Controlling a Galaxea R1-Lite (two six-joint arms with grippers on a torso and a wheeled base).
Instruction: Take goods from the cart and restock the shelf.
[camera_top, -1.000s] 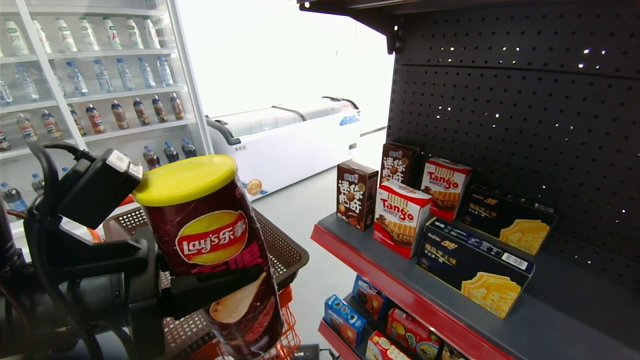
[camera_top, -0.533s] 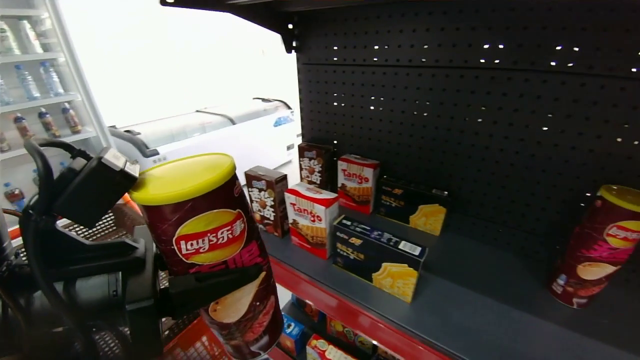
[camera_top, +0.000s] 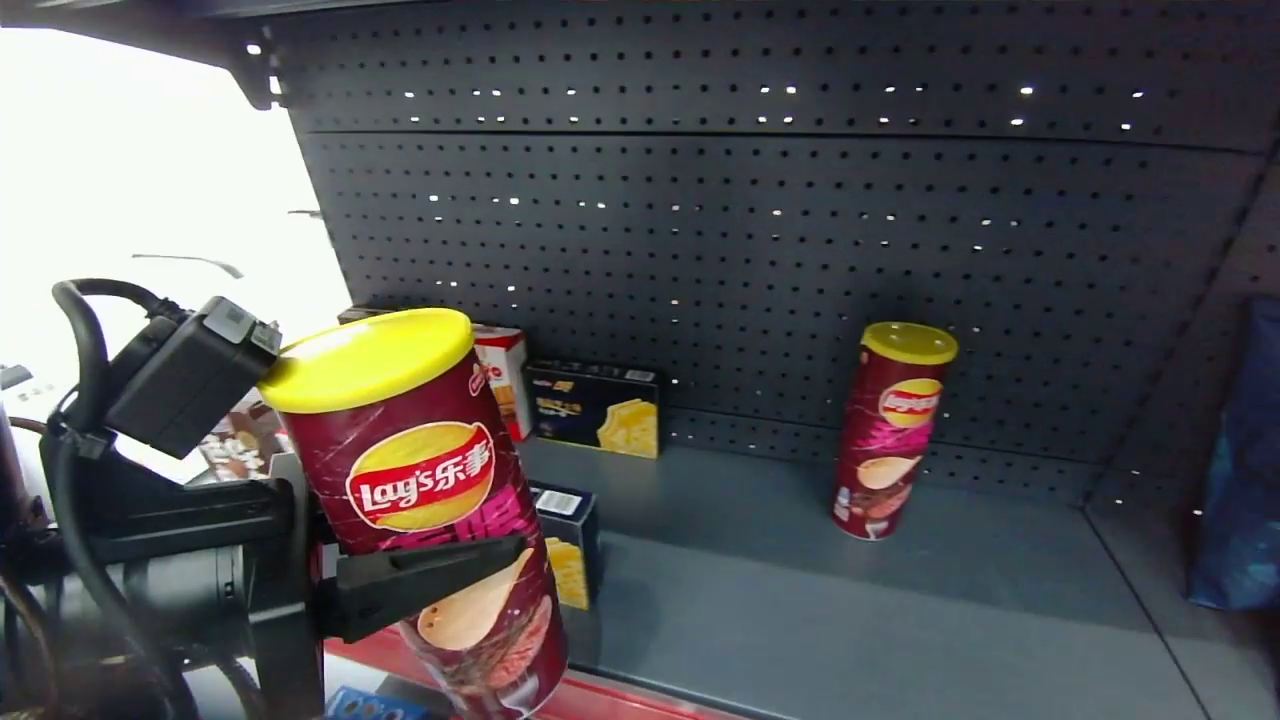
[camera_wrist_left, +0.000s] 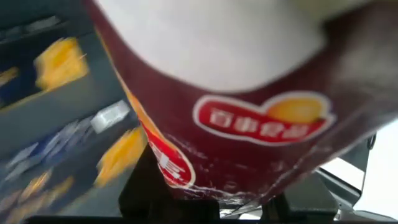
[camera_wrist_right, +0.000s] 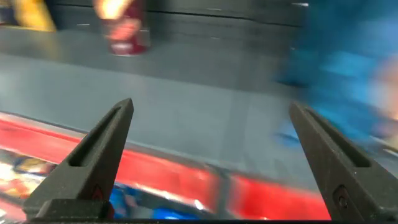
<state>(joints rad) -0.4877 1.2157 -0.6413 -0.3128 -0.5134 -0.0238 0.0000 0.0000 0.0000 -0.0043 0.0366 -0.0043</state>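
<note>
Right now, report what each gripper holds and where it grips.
The left gripper holds the chip can, jaws clamped across its lower body below the logo. The right gripper is open and holds nothing.

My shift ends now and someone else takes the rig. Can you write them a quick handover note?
Left gripper: shut on a chip can, held lid-up before the shelf's left end.
Right gripper: open, empty, low by the shelf's front edge.
Done: one matching can stands on the shelf by the back panel, snack boxes to its left.
Left: set the held can on the bare deck, probably beside that one.
</note>
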